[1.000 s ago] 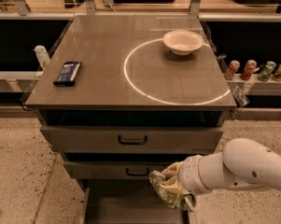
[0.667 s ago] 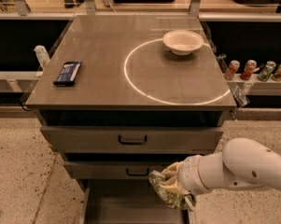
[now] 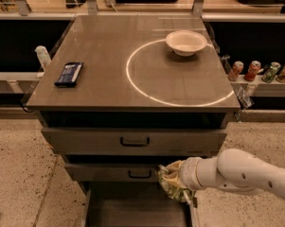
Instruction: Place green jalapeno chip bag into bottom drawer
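I see my gripper (image 3: 179, 187) clamped on the green jalapeno chip bag (image 3: 169, 181), holding it in front of the middle drawer (image 3: 104, 172), above the right side of the open bottom drawer (image 3: 128, 211).

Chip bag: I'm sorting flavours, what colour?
Green, pale patches; chip bag at the claw above the bottom drawer. Camera view.
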Controlling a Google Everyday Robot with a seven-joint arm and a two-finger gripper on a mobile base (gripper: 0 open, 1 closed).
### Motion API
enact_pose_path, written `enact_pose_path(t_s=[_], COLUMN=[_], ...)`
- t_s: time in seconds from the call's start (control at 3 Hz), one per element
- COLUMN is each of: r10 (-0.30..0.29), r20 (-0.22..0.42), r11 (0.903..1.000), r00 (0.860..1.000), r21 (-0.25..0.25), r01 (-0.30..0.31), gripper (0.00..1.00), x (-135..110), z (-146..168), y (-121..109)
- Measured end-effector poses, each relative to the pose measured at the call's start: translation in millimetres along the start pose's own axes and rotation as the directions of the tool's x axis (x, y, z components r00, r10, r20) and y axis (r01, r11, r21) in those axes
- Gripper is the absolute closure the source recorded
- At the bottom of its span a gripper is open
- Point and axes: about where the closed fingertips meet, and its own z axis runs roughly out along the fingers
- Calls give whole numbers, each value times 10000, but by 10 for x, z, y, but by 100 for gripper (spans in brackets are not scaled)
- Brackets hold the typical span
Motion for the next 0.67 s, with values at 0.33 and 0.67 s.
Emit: enact_pose_path(t_s=[0.33,0.67], r10=[443,1079], r20=[284,456], r11=[9988,9941], r00=[9986,9931], r21=[217,74], r01=[-449,-1084], gripper=[100,100], x=[230,435], z=[332,513], y=[-113,-52])
